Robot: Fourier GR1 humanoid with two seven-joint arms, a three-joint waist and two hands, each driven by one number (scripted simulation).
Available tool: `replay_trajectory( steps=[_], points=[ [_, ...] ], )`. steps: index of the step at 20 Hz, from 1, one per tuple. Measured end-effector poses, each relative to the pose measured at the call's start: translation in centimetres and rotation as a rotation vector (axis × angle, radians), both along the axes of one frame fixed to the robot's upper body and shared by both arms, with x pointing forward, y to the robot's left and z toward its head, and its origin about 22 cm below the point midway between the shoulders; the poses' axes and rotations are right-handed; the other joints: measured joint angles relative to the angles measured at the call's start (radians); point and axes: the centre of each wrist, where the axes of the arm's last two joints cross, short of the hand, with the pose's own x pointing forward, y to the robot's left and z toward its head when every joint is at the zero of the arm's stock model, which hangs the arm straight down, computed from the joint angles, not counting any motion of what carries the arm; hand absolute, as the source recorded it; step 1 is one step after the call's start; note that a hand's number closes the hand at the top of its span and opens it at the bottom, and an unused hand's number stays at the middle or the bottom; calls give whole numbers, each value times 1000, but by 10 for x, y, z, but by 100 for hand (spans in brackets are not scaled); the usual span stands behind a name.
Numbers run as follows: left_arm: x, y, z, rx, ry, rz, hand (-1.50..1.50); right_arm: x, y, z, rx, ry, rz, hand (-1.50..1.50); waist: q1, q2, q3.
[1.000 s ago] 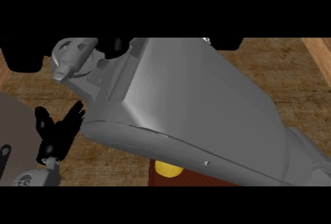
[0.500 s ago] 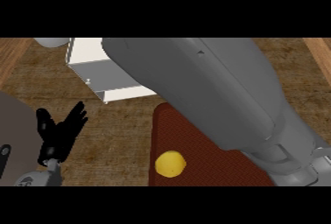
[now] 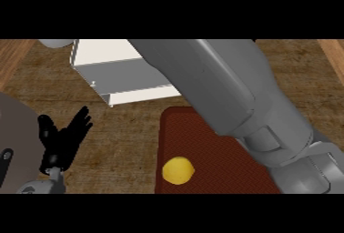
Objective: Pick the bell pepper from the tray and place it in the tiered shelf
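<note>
On the dark red rectangular tray (image 3: 201, 136), near its lower left corner, I see the small round yellow bell pepper (image 3: 178, 170), lying free with nothing touching it. Just beyond the tray's upper left corner stands the white box-like tiered shelf (image 3: 128, 75), on the brown wooden counter (image 3: 128, 136). Left of the tray, well apart from it, the black left hand (image 3: 64, 139) rests with fingers straight, spread and pointing up, holding nothing. Across the tray's right half and upper edge runs the broad grey right forearm (image 3: 228, 91), hiding that part of the tray; the right hand lies outside my view, so I cannot give its state
</note>
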Motion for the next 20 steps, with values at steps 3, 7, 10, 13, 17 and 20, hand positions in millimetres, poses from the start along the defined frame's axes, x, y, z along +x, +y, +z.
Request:
replay_trajectory(
  steps=[3, 7, 10, 13, 17, 20],
  points=[
    [3, -5, 3, -1, 13, 0, 0, 11, -5, -4, -5, -14, -5, 150, 1, 2, 0],
    [3, 0, 1, -1, 6, -4, 0, 22, -9, -10, -8, -26, -7, 150, 4, 3, 0],
    [2, 1, 2, -2, 4, -9, 0, 26, -7, -14, 4, -42, 4, 150, 6, 3, 0],
    [2, -1, 2, 6, 6, -6, 0, 31, -9, -17, 6, -43, 22, 150, 7, 4, 0],
    [3, 3, 0, 5, 5, 3, 0, 32, -10, -13, 4, -44, 38, 150, 1, 1, 1],
    [3, 1, -1, -3, 5, 7, 0, 34, -11, -13, -49, -39, 33, 150, 1, 1, 1]
  ],
)
